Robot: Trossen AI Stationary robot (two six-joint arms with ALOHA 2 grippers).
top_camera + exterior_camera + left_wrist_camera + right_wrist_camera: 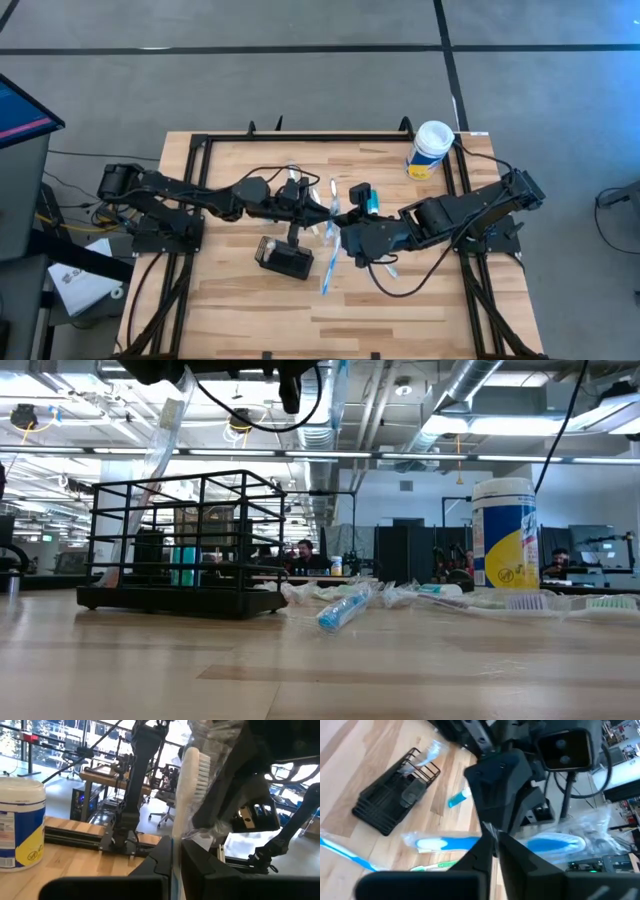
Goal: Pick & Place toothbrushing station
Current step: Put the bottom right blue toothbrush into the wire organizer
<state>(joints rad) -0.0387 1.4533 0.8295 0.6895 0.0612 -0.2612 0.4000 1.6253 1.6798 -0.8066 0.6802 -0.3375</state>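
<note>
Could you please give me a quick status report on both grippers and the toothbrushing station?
Left gripper shut on wrapped toothbrush, raised. Right gripper shut on its wrapper. Toothbrushing station on table, untouched. Loose wrapped toothbrushes beside it.

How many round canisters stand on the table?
1. The canister stands upright at the table's far right corner. Another could be hidden, but none shows.

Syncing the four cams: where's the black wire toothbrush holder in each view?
High view: the black holder sits on the table, left of centre, below the left pincer.
Low view: left of centre, standing on the wood.
Left wrist view: not in it.
Right wrist view: upper left, lying on the wood.
Shared landmark: the small blue tube, near the holder in three views.
</note>
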